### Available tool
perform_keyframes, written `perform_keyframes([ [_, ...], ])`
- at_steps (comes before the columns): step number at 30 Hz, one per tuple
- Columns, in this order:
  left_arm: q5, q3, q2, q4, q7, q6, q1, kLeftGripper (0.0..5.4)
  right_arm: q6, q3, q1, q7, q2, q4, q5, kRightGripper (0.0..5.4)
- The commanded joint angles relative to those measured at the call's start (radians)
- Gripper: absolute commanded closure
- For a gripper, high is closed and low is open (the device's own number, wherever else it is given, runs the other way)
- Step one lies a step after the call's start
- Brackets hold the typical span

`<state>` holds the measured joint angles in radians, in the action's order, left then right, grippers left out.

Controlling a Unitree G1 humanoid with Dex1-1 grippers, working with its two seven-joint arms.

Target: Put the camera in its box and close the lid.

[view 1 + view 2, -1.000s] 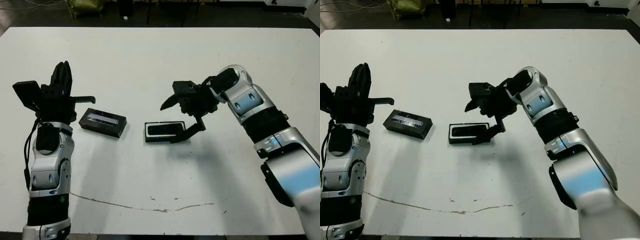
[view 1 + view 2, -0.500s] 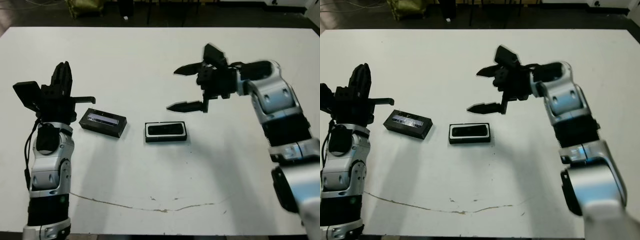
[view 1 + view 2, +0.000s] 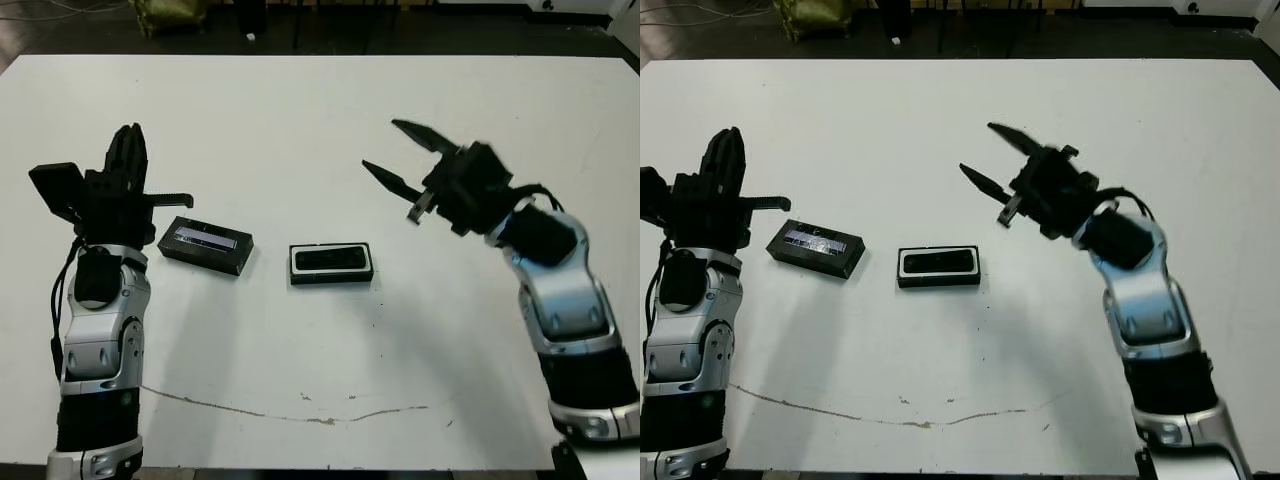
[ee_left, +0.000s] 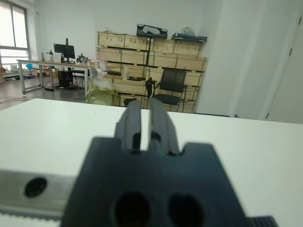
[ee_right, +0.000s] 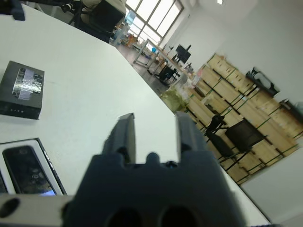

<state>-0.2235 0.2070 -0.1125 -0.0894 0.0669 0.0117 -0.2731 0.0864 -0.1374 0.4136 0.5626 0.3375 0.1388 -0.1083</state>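
Left tool [image 3: 127, 150] upright at surface [image 3: 300, 120] left edge, fingers together, holding nothing. Just beside it, lid [image 3: 205, 244] flat, grey strip up. Near it, apart: box [image 3: 332, 264] open, camera [image 3: 331, 260] lying inside on white lining. Right tool [image 3: 402, 157] raised beyond box, fingers spread wide, empty.
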Motion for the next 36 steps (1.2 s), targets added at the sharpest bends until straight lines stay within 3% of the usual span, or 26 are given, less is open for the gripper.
perform_keyframes([
  [1,-0.004,0.004,-0.002,0.018,0.002,0.010,0.014,5.40,0.087,-0.028,-0.056,-0.041,0.011,-0.029,-0.047,4.94],
  [3,0.003,0.003,-0.003,0.014,-0.003,0.014,0.015,5.40,0.126,-0.042,-0.069,-0.056,0.014,-0.051,-0.066,5.39],
  [8,0.005,0.002,-0.004,0.015,-0.003,0.015,0.013,5.40,0.191,-0.082,-0.074,-0.105,0.012,-0.103,-0.135,5.39],
  [16,-0.001,0.005,0.000,0.009,-0.007,0.020,0.017,5.40,0.166,-0.129,-0.076,-0.118,-0.003,-0.124,-0.178,5.39],
  [27,-0.004,0.006,0.002,0.012,-0.012,0.018,0.017,5.40,0.070,-0.180,-0.103,-0.089,-0.021,-0.115,-0.164,5.39],
  [36,-0.009,0.007,0.004,0.019,-0.007,0.011,0.017,5.40,-0.127,-0.216,-0.155,-0.027,-0.002,0.005,-0.193,5.39],
])
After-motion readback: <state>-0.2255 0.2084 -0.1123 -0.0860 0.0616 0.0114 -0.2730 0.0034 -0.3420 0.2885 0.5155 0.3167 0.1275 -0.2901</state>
